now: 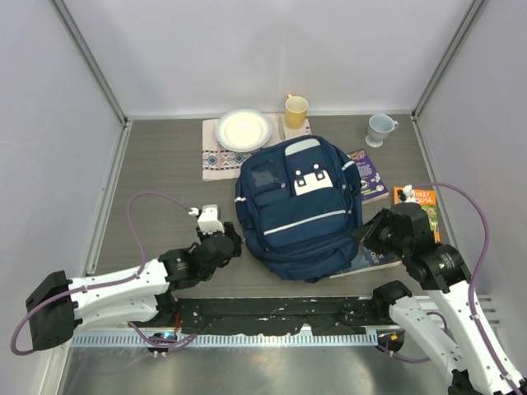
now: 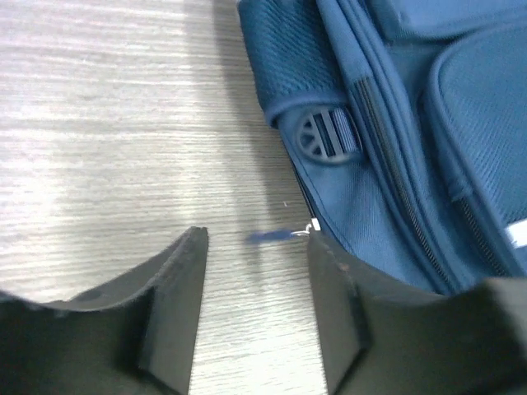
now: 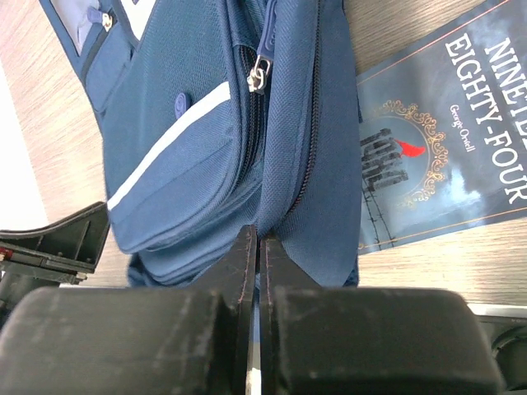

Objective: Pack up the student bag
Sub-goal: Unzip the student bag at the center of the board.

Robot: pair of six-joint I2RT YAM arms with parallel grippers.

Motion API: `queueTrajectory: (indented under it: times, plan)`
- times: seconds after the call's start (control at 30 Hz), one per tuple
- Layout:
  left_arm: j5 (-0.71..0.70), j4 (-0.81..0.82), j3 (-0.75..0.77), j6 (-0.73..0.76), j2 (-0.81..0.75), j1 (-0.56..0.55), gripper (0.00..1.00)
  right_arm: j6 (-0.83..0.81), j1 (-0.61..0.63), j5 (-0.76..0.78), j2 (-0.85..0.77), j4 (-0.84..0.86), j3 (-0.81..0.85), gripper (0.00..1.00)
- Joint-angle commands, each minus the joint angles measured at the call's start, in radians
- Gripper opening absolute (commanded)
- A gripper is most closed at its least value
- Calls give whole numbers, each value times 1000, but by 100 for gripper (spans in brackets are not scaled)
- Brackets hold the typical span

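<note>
The student bag [image 1: 296,210] is made of matt, woven navy cloth, with a metal zip pull [image 3: 258,72]. Beside it, a smooth paper book cover [image 3: 436,140] is seen on the matt wood-grain table [image 2: 107,123].

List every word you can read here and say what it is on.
"NINETE" (cut off) "EIGHTY-FOUR": dark blue paperback book partly hidden by the navy fabric backpack.
"George Orwell": same cover.
"HOUSE": orange book, the rest of its title unclear.
On the purple book: title too blurred to read.

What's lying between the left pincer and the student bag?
Only bare table and what looks like a thin blue zipper pull sticking out from the student bag. The left wrist view shows this, just ahead of the open left pincer.
</note>
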Motion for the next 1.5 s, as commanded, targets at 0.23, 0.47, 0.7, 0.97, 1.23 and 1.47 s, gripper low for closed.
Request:
queueTrajectory:
  times: [0.23, 0.47, 0.7, 0.97, 1.23, 1.47]
  plan:
    - [-46, -333, 180, 1, -186, 12, 81, -70, -9, 27, -49, 97, 26, 1]
    - [-168, -487, 311, 22, -257, 13, 100, -207, -9, -307, 15, 145, 138, 1]
    - [-203, -509, 375, 53, -203, 13, 100, -290, -9, -509, 49, 108, 169, 1]
    - [-208, -469, 386, 67, -202, 13, 100, -337, -9, -668, 70, 131, 120, 1]
    - [-152, -400, 377, 117, -200, 13, 100, -390, -5, -720, 122, 140, 22, 1]
    - [257, -141, 346, 327, -137, 12, 100, -385, 41, -545, 184, 152, -43, 1]
